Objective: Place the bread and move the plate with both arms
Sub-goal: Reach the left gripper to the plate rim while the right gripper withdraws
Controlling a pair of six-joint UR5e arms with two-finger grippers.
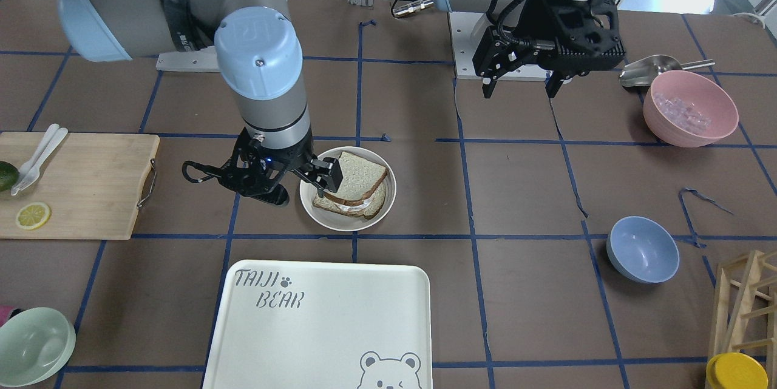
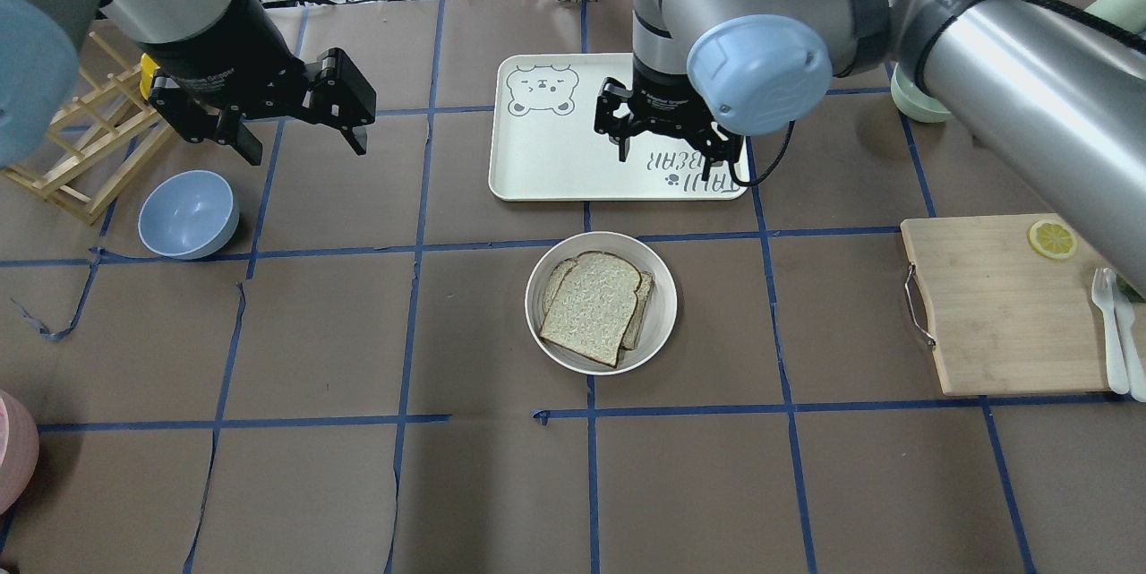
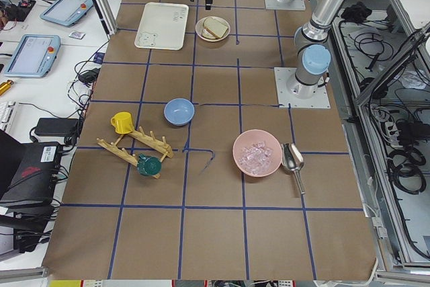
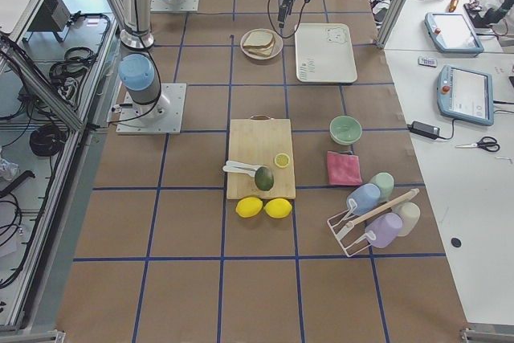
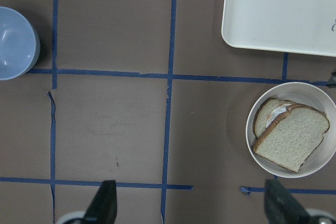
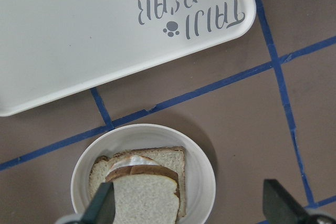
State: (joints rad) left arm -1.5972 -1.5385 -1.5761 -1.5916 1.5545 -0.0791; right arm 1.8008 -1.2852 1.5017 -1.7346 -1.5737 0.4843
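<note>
The bread (image 2: 591,305) lies on the round off-white plate (image 2: 664,287), tilted on top of a second slice with white egg showing beneath. It also shows in the front view (image 1: 359,175) and both wrist views (image 5: 292,141) (image 6: 144,199). My right gripper (image 2: 667,155) is open and empty, raised above the plate's far side near the tray; in the front view (image 1: 303,186) it overlaps the plate's edge (image 1: 340,223). My left gripper (image 2: 304,149) is open and empty, held high over the table's left part, well away from the plate.
The white bear-printed tray (image 2: 555,162) lies just beyond the plate. A blue bowl (image 2: 188,214) and a wooden rack (image 2: 81,153) are at the left. A cutting board (image 2: 994,305) with a lemon slice and cutlery is at the right. A pink bowl (image 1: 690,108) stands near the left arm's base.
</note>
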